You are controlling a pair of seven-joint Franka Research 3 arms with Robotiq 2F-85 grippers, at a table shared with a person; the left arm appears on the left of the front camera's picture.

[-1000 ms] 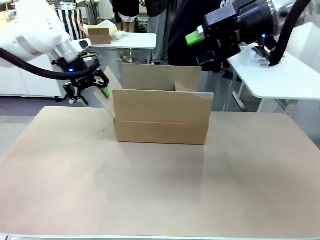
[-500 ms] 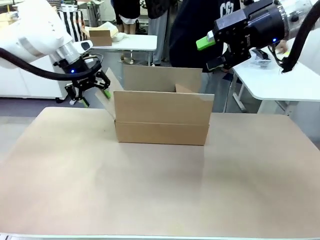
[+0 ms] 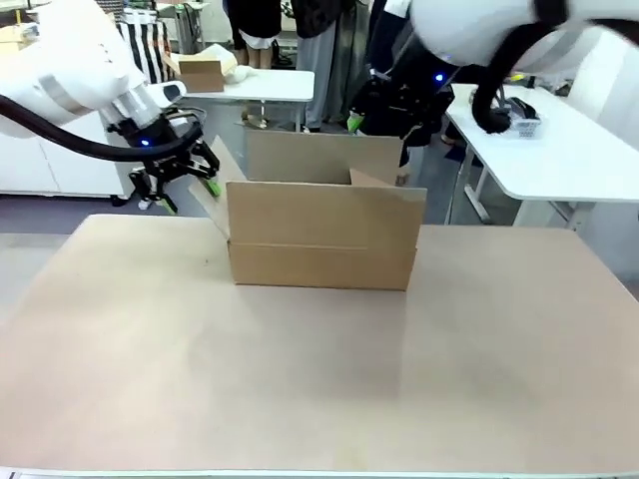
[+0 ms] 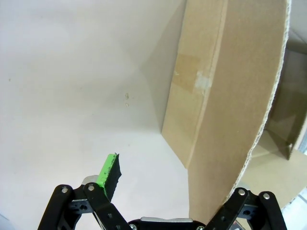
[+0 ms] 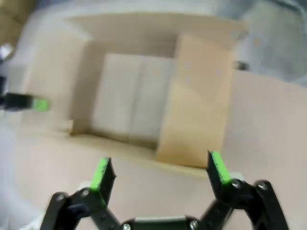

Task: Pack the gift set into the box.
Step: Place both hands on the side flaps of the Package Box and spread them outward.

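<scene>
box (image 3: 319, 235) top: open from above | end flap (image 5: 196, 96): leans in over opening | counter (image 3: 300, 379) in front: free

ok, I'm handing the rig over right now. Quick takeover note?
left gripper: open, fingers straddling the left end flap of the large plain brown corrugated cardboard box, not clamped on it.
right gripper: open, empty, above the box and looking down into it.
Box: upright on the tan table, flaps open, bare cardboard bottom inside.
Done: box stands open.
Left: all the packing; nothing of the gift set is in the box yet.
</scene>
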